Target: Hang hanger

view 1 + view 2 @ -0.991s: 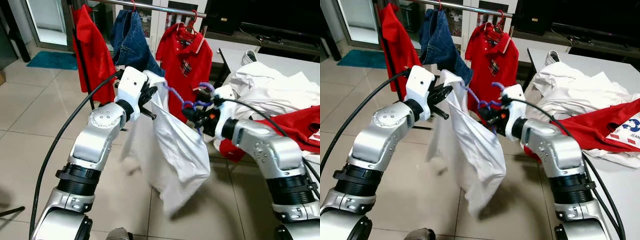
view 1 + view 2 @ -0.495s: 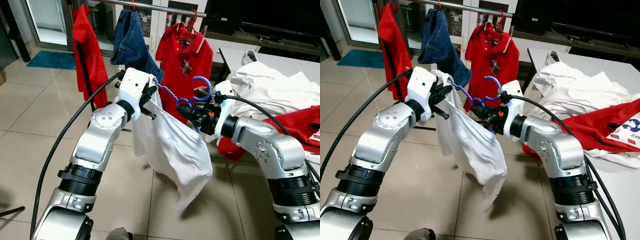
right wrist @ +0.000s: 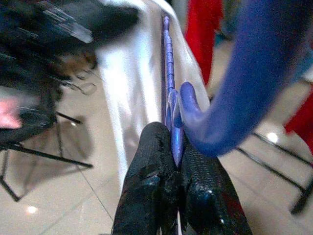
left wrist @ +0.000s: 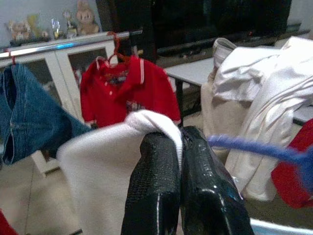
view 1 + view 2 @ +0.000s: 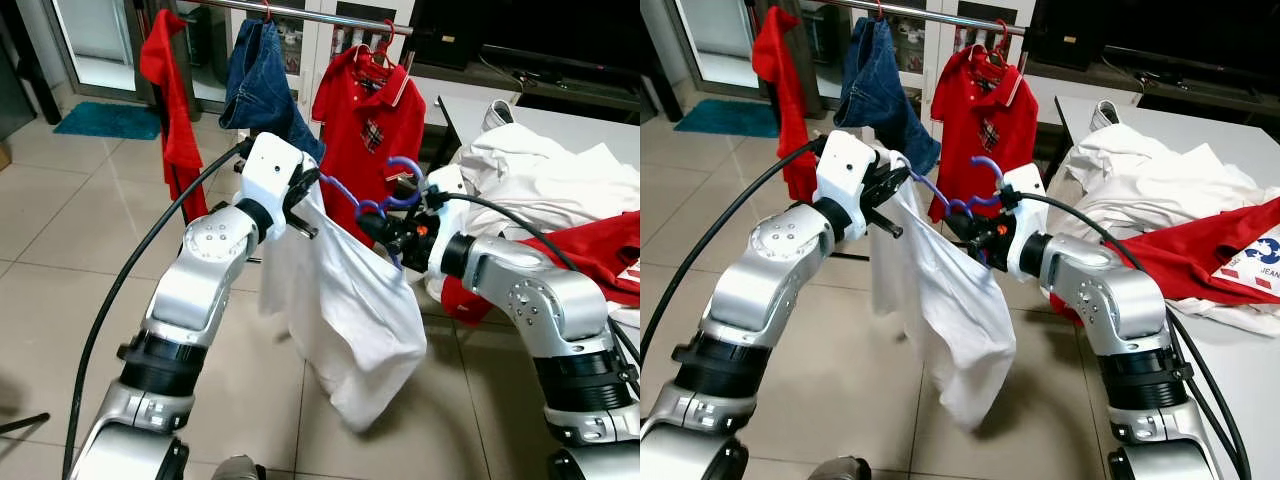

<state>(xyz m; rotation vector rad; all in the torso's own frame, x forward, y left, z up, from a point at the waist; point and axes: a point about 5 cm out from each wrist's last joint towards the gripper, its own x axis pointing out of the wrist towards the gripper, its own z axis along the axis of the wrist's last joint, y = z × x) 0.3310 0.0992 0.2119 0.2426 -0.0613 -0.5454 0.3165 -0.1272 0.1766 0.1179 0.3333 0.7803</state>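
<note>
the clothes rail (image 5: 300,13) runs across the far side, with a red shirt (image 5: 172,90), blue jeans (image 5: 262,80) and a red polo (image 5: 372,115) already hung on it. below and in front of the rail, the white shirt (image 5: 350,310) hangs between the two arms — soft, light and floppy, so it will likely swing and could slide off if tilted. it is draped on the blue hanger (image 5: 385,195), which looks thin, stiff and light; its hook rises toward the rail, short of it. the left gripper (image 4: 178,161), on the jeans side below the rail, has its fingers pinched on a fold of the white shirt at the hanger's end. the right gripper (image 3: 175,161), below the red polo, is clamped on the blue hanger just under the hook — probably the best hold for steering the hook over the rail.
</note>
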